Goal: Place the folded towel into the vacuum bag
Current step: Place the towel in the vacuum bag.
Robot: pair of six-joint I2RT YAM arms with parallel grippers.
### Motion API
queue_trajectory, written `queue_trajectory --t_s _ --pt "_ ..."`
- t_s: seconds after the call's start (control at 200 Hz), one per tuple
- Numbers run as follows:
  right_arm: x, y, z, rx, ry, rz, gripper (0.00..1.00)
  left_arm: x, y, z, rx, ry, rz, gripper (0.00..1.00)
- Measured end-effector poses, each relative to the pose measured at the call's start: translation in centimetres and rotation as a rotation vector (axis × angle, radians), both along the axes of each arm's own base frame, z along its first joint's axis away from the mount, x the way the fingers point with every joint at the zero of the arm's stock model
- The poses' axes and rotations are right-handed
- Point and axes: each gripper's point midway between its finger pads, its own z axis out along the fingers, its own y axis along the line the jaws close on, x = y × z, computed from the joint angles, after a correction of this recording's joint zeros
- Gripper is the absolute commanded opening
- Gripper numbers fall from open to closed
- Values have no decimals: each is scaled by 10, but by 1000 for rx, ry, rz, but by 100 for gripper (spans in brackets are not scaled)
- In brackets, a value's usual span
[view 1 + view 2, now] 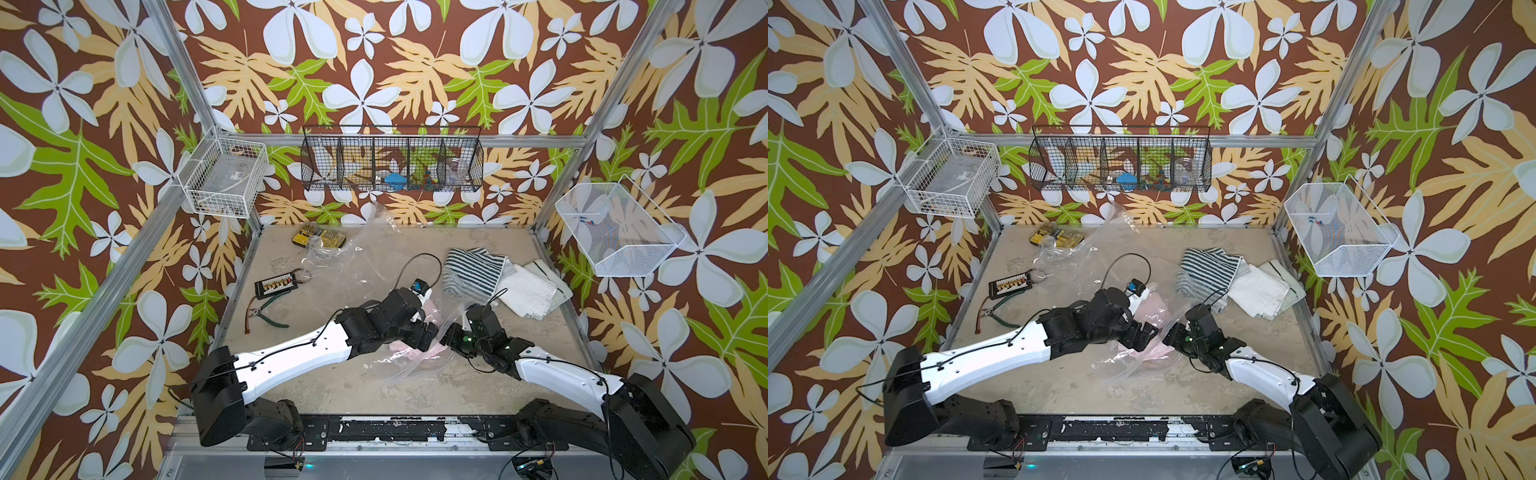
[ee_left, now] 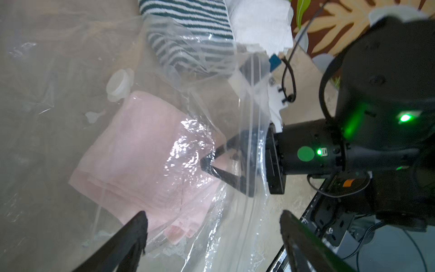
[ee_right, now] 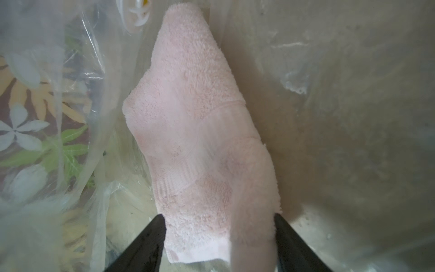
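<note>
Towel [image 3: 200,131] inside vacuum bag [image 2: 226,212]; right fingers [image 3: 150,242] flank near edge.

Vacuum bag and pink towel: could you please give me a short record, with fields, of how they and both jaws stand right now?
towel: pink towel, folded, lying inside the vacuum bag
valve cap: on the bag, by the towel's far end
right jaws: open, inside the bag, either side of the towel's near end
left jaws: open, over the bag's mouth
outside the bag: striped towel, white towel
</note>
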Motion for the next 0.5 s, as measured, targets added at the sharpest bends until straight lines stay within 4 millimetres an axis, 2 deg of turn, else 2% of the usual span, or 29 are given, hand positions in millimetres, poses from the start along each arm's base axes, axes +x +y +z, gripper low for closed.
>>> queue_trajectory --t_s 0.22,0.295,0.44,0.5 --pt "2 6 4 22 -2 13 71 -16 -26 -13 131 -80 -133 88" --pt "5 8 8 34 -9 15 71 -21 -31 -22 179 -101 -169 83" --pt "7 10 9 49 -5 19 70 -21 -27 -43 279 -140 -205 61" --pt "8 8 8 58 -2 15 70 -19 -22 -49 315 -160 -213 47"
